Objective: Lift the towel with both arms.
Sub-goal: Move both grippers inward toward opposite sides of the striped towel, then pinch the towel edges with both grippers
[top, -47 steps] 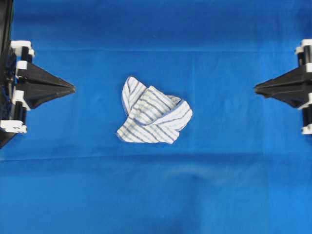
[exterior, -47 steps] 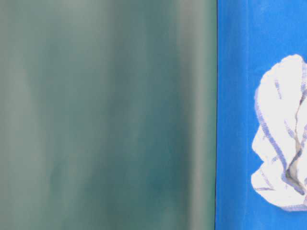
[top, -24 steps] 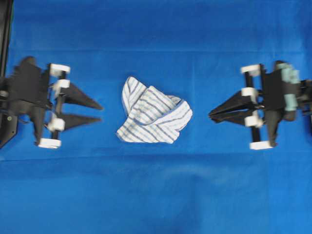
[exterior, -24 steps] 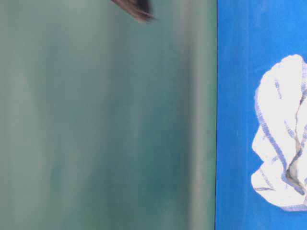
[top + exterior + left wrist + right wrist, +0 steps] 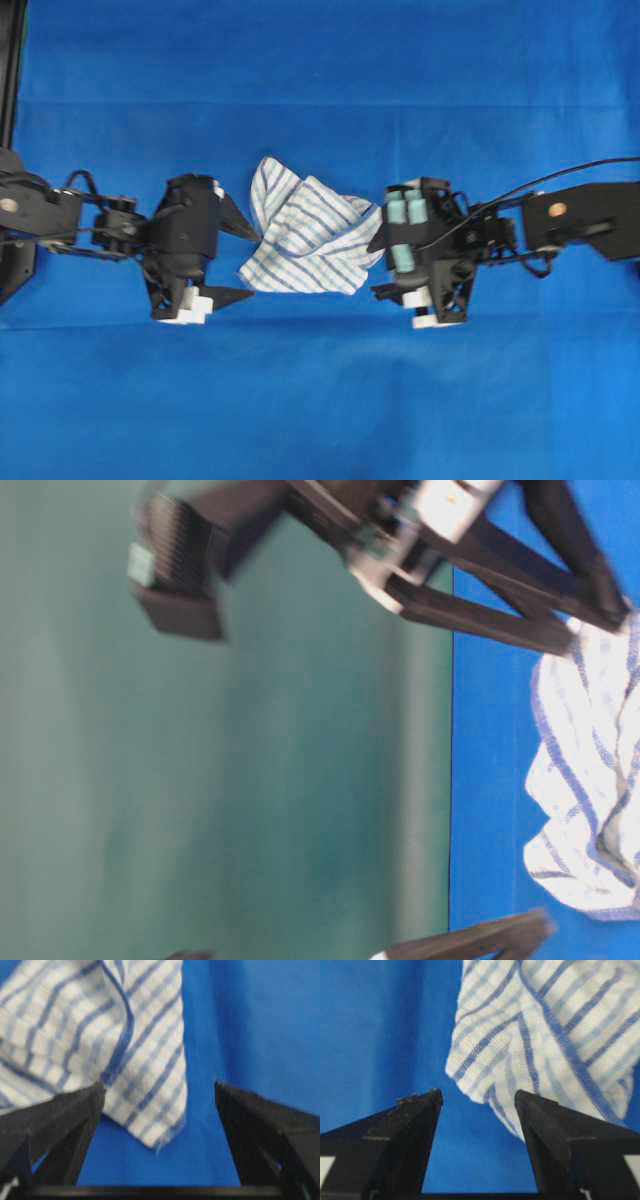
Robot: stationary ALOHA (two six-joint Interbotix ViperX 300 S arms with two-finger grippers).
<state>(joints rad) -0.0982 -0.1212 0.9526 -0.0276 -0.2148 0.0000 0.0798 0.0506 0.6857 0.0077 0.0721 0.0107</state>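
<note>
The towel point(image 5: 312, 242) lies crumpled in the middle of the blue surface point(image 5: 320, 400), untouched and flat enough that I need an edge on each side to raise it evenly. I have the left gripper point(image 5: 240, 262) at its left edge and the right gripper point(image 5: 378, 262) at its right, opposite each other. Both sets of jaws stand wide, each straddling a loose corner, holding nothing yet.

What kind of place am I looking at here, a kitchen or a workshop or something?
Most likely a robot test bench in a lab. A plain blue tablecloth covers the table, two black robot arms reach in, the left gripper and right gripper, and a striped towel lies between them.
</note>
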